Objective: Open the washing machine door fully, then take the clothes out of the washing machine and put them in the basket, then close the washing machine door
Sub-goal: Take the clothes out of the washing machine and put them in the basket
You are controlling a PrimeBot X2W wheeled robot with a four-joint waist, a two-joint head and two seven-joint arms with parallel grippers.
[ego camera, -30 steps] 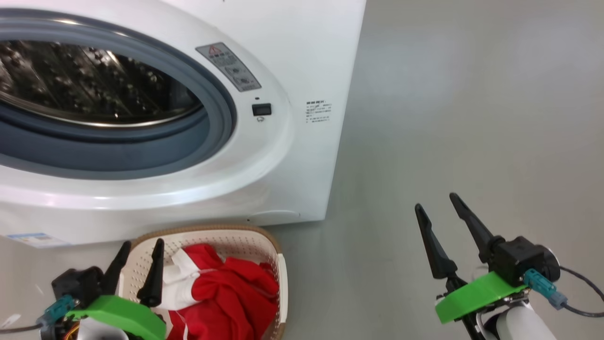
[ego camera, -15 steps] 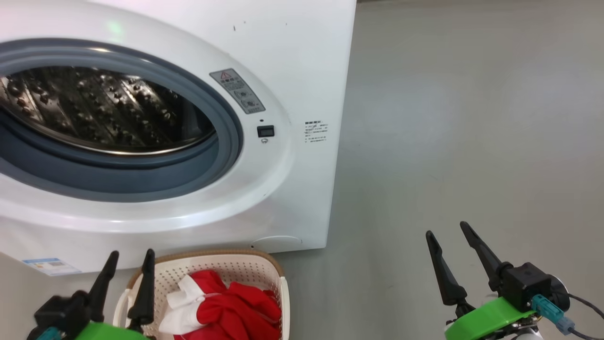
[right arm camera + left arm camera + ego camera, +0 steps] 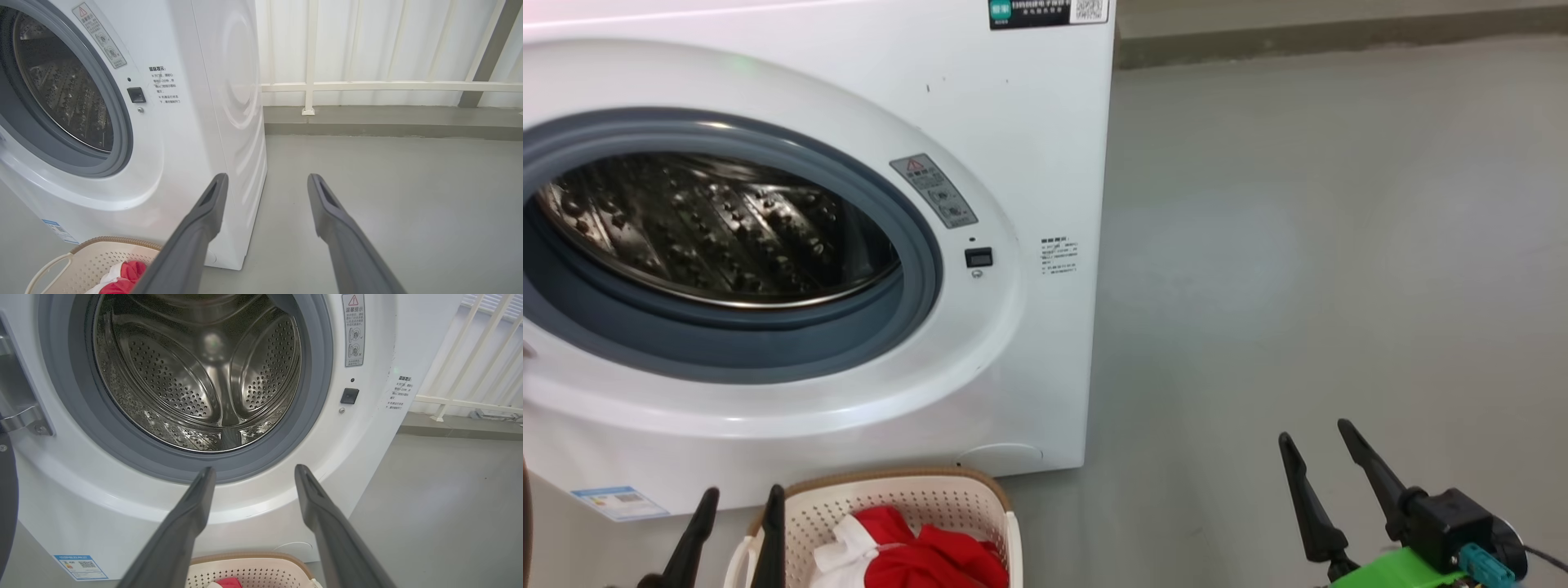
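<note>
The white washing machine (image 3: 1029, 147) stands with its steel drum (image 3: 196, 375) bare inside the grey gasket. Its door is swung out to the left; a strip of the black rim (image 3: 5, 506) and the metal hinge (image 3: 24, 418) show at the left wrist view's edge. Below the machine sits the cream basket (image 3: 980, 490) with the red and white clothes (image 3: 923, 559) in it. My left gripper (image 3: 742, 498) hovers open by the basket's left rim, pointing at the drum (image 3: 253, 471). My right gripper (image 3: 1315, 437) is open over the floor to the machine's right (image 3: 267, 177).
Grey floor (image 3: 1298, 245) spreads to the right of the machine. A white railing (image 3: 388, 85) and a low kerb (image 3: 388, 122) run behind it. A blue label (image 3: 617, 502) marks the washer's lower left front.
The whole head picture has slid down, so the camera has tilted up; the washer's top label has come into sight. Both grippers stay open, and the clothes still lie in the basket.
</note>
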